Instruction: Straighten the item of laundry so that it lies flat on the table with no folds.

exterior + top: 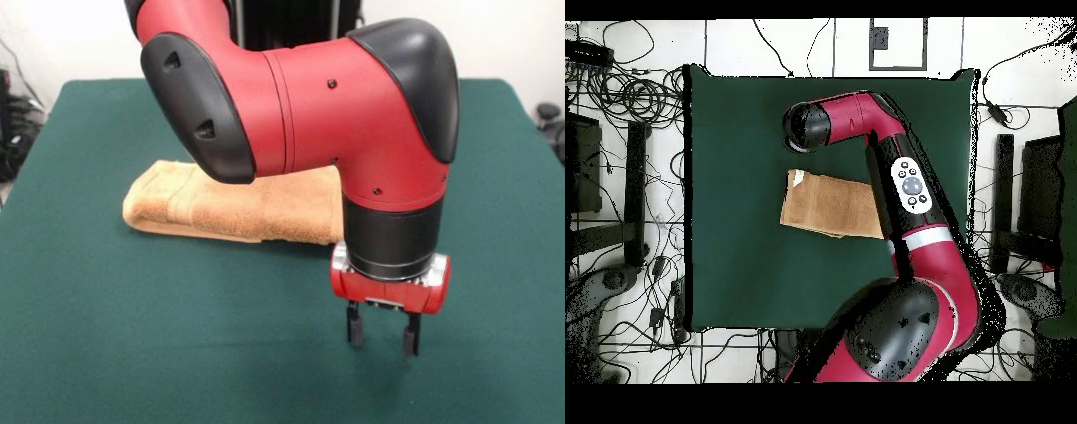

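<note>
Folded towel (pixel 231 209) on green table (pixel 106 336), jaws (pixel 382 334) parted and empty — seemingly hovering nearer the camera

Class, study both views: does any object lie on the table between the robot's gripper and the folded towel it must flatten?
Nothing visible does. The gripper hangs open over bare green table, nearer the camera than the folded towel. Only table cloth lies between them; the arm itself covers part of the towel.
</note>
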{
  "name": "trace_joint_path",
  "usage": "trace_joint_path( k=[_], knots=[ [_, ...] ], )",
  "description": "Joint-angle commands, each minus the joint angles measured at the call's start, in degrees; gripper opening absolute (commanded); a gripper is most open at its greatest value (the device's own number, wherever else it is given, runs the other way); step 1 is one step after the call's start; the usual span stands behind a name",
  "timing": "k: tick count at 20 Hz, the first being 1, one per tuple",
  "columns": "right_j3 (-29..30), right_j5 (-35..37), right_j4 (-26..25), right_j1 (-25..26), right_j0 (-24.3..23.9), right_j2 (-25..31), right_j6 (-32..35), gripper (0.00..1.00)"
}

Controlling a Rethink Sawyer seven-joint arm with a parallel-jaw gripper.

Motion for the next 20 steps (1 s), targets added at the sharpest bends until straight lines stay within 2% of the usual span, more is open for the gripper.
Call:
trace_joint_path(
  k=[1, 5, 10, 14, 17, 20],
  knots=[
    [-4.80, 12.74, 1.72, -0.26, 5.76, -4.05, -14.68, 1.00],
    [-9.17, 14.69, 3.92, 1.85, 9.08, -2.65, -10.22, 1.00],
    [-21.59, 25.28, 13.98, 10.25, 13.49, 2.10, -1.46, 1.00],
    [-27.79, 29.07, 16.99, 14.61, 15.05, 3.70, -2.36, 1.00],
    [-29.63, 29.34, 17.01, 15.68, 15.70, 3.20, -3.54, 1.00],
    [-30.77, 26.31, 15.86, 16.93, 16.32, 2.49, -5.81, 1.00]
  ],
)
